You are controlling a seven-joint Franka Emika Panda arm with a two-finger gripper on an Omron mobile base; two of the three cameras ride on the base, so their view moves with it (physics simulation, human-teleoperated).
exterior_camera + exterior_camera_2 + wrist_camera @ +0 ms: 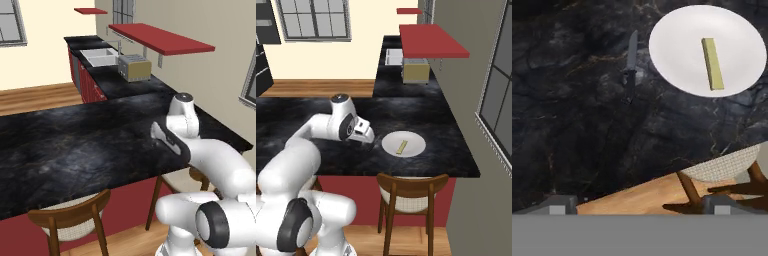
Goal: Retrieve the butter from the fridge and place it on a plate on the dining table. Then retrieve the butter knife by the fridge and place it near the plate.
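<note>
Nearest the base, a wooden chair [412, 192] with a curved back rail and a pale woven seat is tucked under the worktop [446, 125], a long black slab veined like marble on a dark red base. In the hand view the end effector [639, 204] hangs above the slab's near edge with its two small grey tips spread wide apart and nothing between them. Just beyond it lies the butter knife [631, 62], slim and dark grey, flat on the stone, its blade pointing away, close beside the plate [677, 50] but not touching it. The plate is round, smooth and white. On it rests the butter [712, 64], a small flat pale yellow-olive stick. Farther back, a boxy beige toaster [134, 68] stands by a white sink [97, 56], beneath a flat red shelf [160, 38].
</note>
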